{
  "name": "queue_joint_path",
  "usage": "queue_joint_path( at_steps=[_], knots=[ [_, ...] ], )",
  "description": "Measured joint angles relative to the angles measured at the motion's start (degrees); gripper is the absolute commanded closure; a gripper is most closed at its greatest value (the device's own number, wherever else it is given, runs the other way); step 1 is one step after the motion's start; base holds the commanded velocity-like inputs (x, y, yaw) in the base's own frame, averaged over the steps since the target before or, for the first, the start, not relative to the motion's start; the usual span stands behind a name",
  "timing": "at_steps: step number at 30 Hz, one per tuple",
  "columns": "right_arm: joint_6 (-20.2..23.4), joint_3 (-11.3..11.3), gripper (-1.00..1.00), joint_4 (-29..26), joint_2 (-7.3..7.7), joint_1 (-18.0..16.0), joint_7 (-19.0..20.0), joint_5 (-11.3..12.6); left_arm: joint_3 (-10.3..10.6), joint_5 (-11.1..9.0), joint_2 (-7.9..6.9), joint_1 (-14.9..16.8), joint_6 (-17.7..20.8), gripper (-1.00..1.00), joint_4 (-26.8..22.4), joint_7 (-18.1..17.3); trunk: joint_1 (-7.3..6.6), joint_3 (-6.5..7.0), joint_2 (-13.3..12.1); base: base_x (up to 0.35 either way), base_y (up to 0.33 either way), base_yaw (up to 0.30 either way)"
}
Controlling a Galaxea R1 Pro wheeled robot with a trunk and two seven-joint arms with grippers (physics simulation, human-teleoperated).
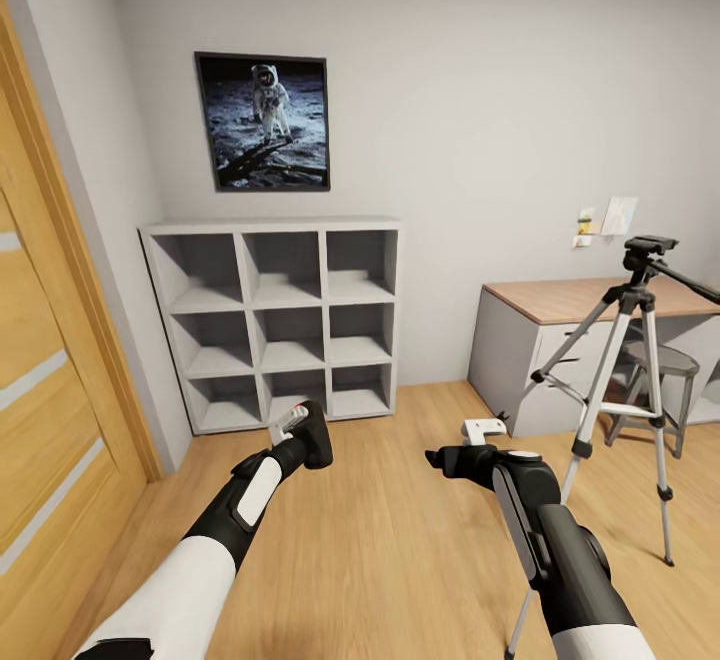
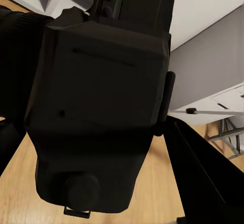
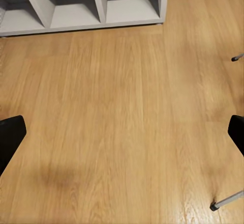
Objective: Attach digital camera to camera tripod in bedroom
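Two claws are out ahead: my left claw [image 1: 300, 432] is clamped on the digital camera [image 2: 99, 117], my right claw [image 1: 462, 445] spread, holding nothing. Carrying is the step; next I must swing right to the camera tripod [image 1: 632, 370] beside the surface [image 1: 560, 300], minding its legs and the stool [image 1: 665, 365].

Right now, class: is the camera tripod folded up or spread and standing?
Spread and standing. The camera tripod has its silver legs splayed on the wood floor beside the desk, its black head upright with nothing mounted on it.
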State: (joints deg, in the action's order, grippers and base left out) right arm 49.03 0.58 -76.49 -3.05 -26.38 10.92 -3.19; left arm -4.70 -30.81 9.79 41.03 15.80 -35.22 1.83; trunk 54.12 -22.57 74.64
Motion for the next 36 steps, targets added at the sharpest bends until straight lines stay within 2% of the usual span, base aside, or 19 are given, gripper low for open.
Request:
queue_joint_path(
  at_steps=[36],
  knots=[
    [-0.2,0.0,-1.0,0.1,0.0,0.0,-0.1,0.0,0.0,0.0,0.0,0.0,0.0,1.0,0.0,0.0,-7.91,6.47,-14.4,0.0,0.0,0.0]
  ],
)
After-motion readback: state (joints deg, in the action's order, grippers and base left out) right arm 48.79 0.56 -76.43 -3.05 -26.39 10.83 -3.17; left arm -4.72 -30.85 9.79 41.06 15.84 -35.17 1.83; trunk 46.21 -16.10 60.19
